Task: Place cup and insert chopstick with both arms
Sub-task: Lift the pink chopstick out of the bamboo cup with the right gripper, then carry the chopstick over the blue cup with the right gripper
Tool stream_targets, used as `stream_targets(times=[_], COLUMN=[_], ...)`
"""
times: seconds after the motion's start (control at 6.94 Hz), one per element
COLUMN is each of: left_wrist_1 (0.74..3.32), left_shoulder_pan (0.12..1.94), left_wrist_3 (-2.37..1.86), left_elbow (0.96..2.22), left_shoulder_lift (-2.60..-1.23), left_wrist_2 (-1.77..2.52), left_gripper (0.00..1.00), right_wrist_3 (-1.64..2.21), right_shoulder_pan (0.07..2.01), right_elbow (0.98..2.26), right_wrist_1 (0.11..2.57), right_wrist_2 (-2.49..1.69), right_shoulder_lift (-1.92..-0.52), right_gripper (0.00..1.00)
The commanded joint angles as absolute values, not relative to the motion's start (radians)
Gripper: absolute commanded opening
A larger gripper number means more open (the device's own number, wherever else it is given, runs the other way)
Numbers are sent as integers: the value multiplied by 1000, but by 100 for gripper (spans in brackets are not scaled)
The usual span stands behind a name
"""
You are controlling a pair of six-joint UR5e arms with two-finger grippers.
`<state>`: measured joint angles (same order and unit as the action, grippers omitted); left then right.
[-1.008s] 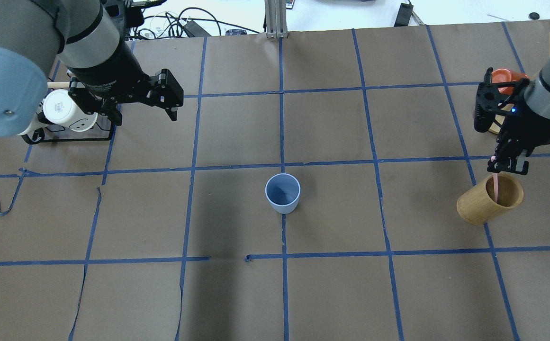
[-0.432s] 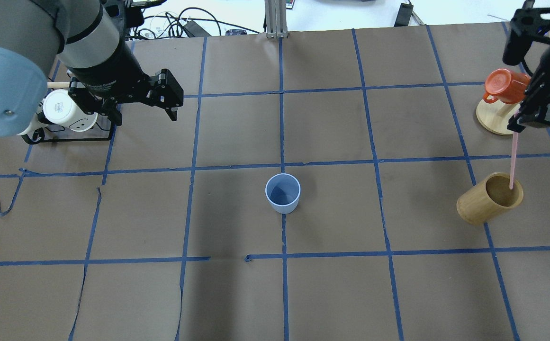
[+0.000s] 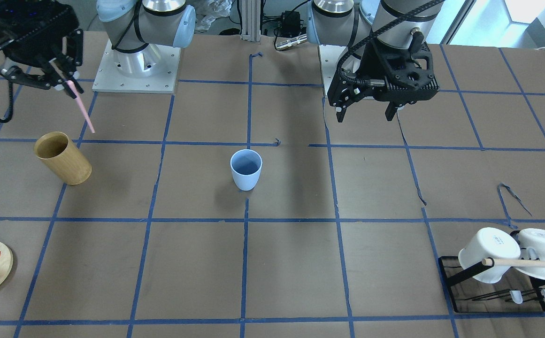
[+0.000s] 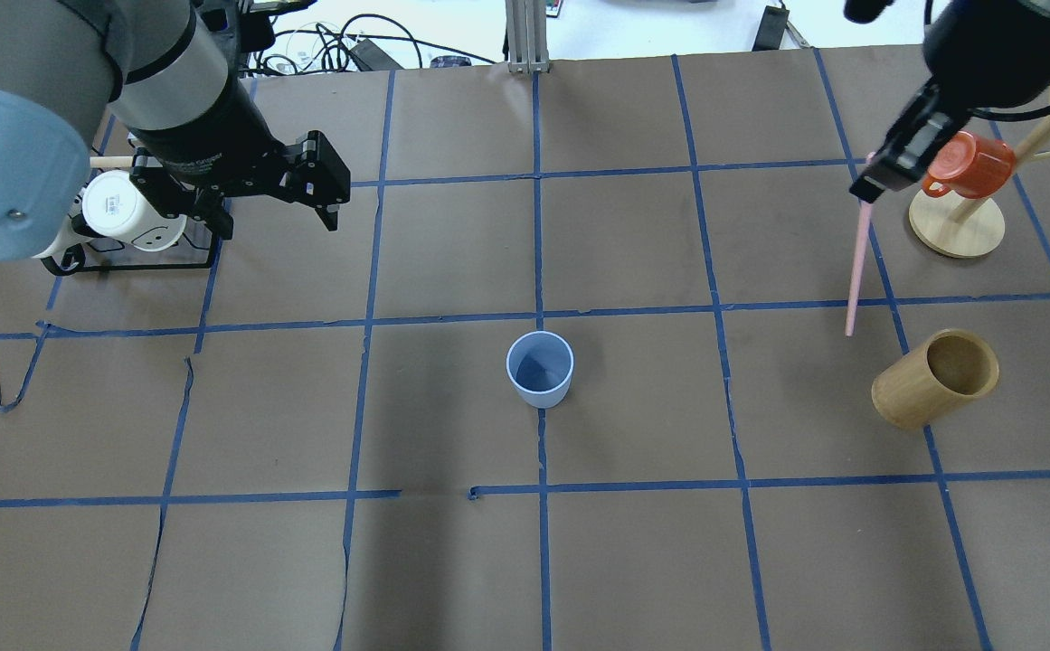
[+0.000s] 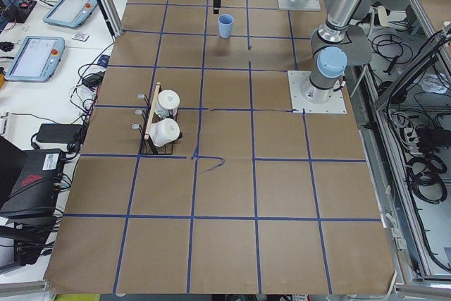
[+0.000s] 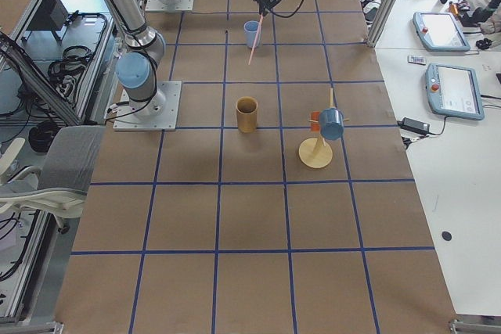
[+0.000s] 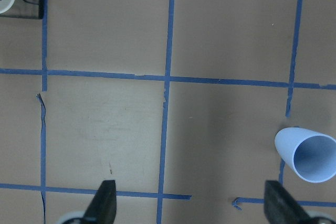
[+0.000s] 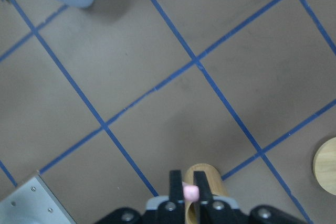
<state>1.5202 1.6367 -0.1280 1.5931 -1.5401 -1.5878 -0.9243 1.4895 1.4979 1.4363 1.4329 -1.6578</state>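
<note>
- The right hand [image 4: 877, 176] is clenched on the pink chopstick [image 4: 857, 271], which hangs tilted, with its tip outside the bamboo holder [image 4: 927, 389], toward the holder's 10 o'clock in the overhead view.
- The left hand [image 4: 280, 217] is released and holds nothing, at 10 o'clock from the blue cup [image 4: 540, 371].
- The blue cup stands upright mid-worktop [image 4: 452, 561], with the bamboo holder at its 3 o'clock.

Plan of the room: a wide table covered in brown paper [image 4: 633, 561], ruled into squares by strips of blue tape [image 4: 543, 561], fills the centre, with a silver aluminium post [image 4: 527, 36] standing at its far edge. A white side bench [image 6: 470, 193] carrying grey touchscreen tablets [image 6: 455, 91] runs along the far long side. A grey padded office chair [image 6: 47, 170] and loose black cables [image 5: 423, 167] occupy the floor behind, under bright, even light.
</note>
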Motion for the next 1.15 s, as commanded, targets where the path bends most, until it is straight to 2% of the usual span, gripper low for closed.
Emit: stream_targets(times=[0.0, 0.29, 0.72, 1.01], left_wrist_1=[1520, 1520, 1520, 1520], left_shoulder_pan=[1637, 1638, 1637, 1637], left_wrist_3=[-129, -129, -129, -129], left_elbow=[1594, 1594, 1592, 1592], left_shoulder_lift=[-1540, -1540, -1540, -1540], left_wrist_2=[-1589, -1589, -1589, -1589], left_gripper=[100, 100, 100, 100], right_wrist_3=[-624, -424, -334, -328], right_shoulder_pan=[1676, 1843, 1926, 1930], right_elbow=[1509, 1605, 1756, 1761], right_wrist_1=[1550, 1742, 2120, 2123], right_wrist_2=[1381, 1394, 1397, 1382], right_shoulder_lift=[-1649, -1641, -1588, -1580], right_gripper=[0, 0, 0, 0])
